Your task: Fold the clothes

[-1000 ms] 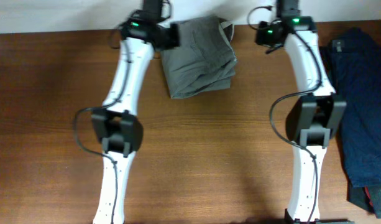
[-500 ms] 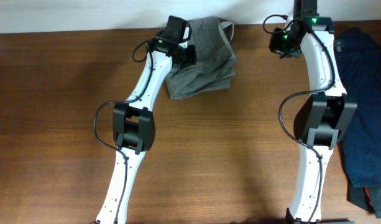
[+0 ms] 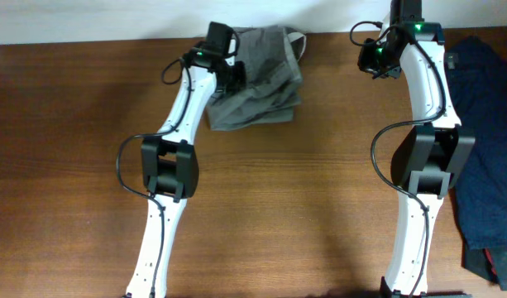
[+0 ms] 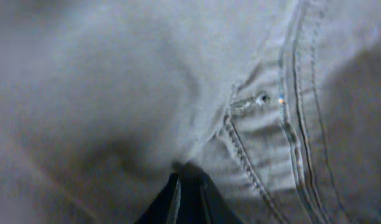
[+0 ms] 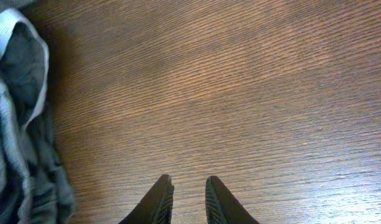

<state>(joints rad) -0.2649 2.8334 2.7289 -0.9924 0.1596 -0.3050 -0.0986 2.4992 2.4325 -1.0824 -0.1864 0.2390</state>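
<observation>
One pair of grey shorts (image 3: 261, 83) lies roughly folded at the far edge of the table (image 3: 319, 190) — left claw (image 4: 189, 186) nearly closed into the cloth, grip unclear; right claw (image 5: 185, 186) slightly parted, empty — navy pile (image 3: 485, 132) unfolded.

Centre, near edge: brown wooden tabletop (image 3: 303, 207) bare, free passage.
Far edge, middle: bunched grey-olive cotton shorts (image 3: 261, 74) in the way.
Right edge: dark navy-blue cloth pile (image 3: 485, 141) fills it.
Below right gripper (image 5: 185, 198): bare wood, shorts just left.
</observation>
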